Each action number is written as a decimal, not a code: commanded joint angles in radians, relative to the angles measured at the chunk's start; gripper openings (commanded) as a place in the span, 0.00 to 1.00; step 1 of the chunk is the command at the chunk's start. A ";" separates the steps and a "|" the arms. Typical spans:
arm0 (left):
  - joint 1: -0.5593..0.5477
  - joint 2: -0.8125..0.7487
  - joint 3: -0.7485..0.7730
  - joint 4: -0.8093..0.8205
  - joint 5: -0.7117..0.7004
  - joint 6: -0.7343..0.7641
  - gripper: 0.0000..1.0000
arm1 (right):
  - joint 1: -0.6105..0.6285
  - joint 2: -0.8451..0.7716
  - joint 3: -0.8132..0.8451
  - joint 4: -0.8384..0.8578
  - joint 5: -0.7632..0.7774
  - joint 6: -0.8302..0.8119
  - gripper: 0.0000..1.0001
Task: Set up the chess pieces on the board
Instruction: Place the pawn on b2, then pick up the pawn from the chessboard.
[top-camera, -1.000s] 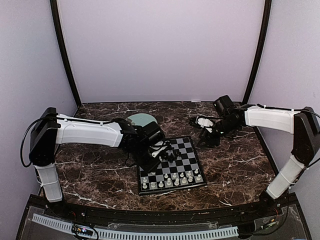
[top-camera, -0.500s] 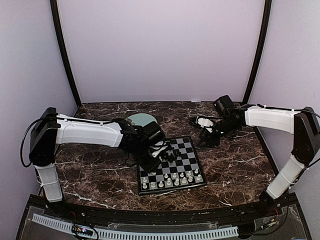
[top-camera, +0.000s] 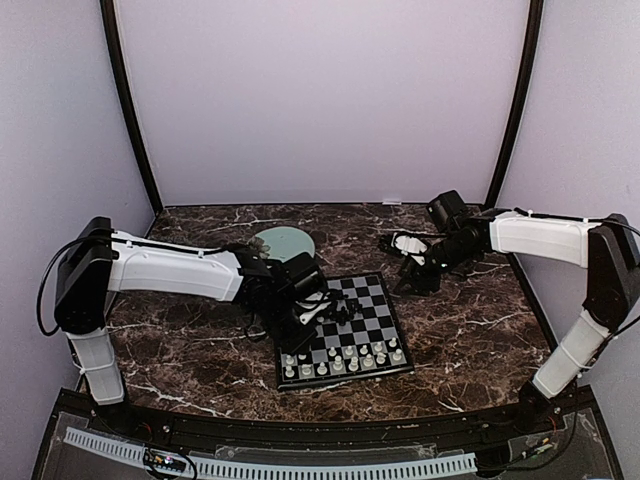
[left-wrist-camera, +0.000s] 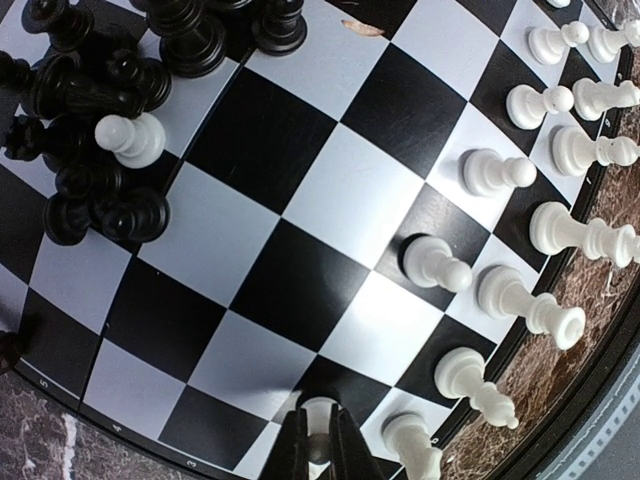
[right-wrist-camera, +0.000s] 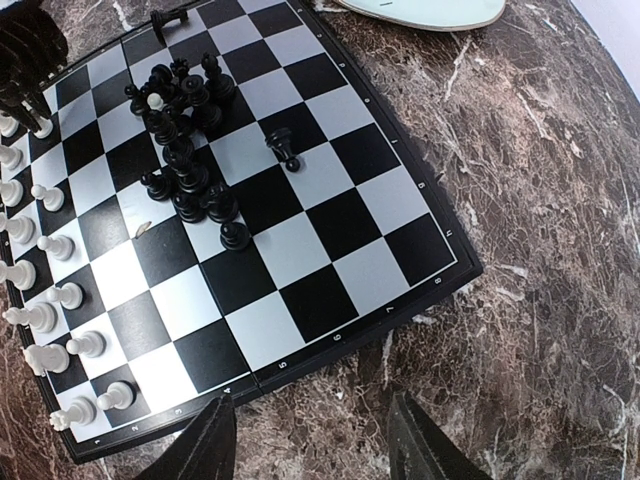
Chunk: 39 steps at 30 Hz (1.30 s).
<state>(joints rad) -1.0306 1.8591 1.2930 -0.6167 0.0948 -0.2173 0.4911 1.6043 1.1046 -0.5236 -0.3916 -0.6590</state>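
Note:
The chequered board (top-camera: 372, 296) lies on the marble table between the arms. Cream-white pieces (top-camera: 342, 360) stand in rows along its near edge. Black pieces (top-camera: 347, 309) are bunched in a heap near the board's middle. My left gripper (top-camera: 311, 317) hangs over the board's left side, shut on a white pawn (left-wrist-camera: 320, 422) held just above a square near the rim. In the left wrist view the black heap (left-wrist-camera: 95, 120) has one white pawn (left-wrist-camera: 130, 138) in it. My right gripper (right-wrist-camera: 315, 440) is open and empty, above the table beside the board's right edge (right-wrist-camera: 400, 300).
A round pale green plate (top-camera: 283, 240) lies behind the board's left corner and shows in the right wrist view (right-wrist-camera: 430, 10). One black piece (right-wrist-camera: 285, 148) lies apart from the heap, and another (right-wrist-camera: 170, 18) lies at the board's left edge. Curved dark posts flank the table.
My left arm has dropped and shifted slightly left, its gripper still over the board's left side. The right arm has not moved.

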 joint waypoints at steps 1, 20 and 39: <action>-0.006 -0.035 -0.009 -0.017 0.021 -0.006 0.04 | 0.007 -0.014 -0.005 0.002 -0.007 -0.010 0.54; -0.012 -0.051 0.017 -0.033 0.008 -0.009 0.20 | 0.007 -0.016 -0.009 0.003 -0.007 -0.013 0.54; 0.072 0.051 0.286 0.039 -0.109 0.012 0.16 | 0.007 -0.024 -0.014 0.005 -0.005 -0.014 0.54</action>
<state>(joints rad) -0.9829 1.8545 1.5249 -0.5842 -0.0196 -0.2050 0.4911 1.6043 1.1046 -0.5236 -0.3916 -0.6647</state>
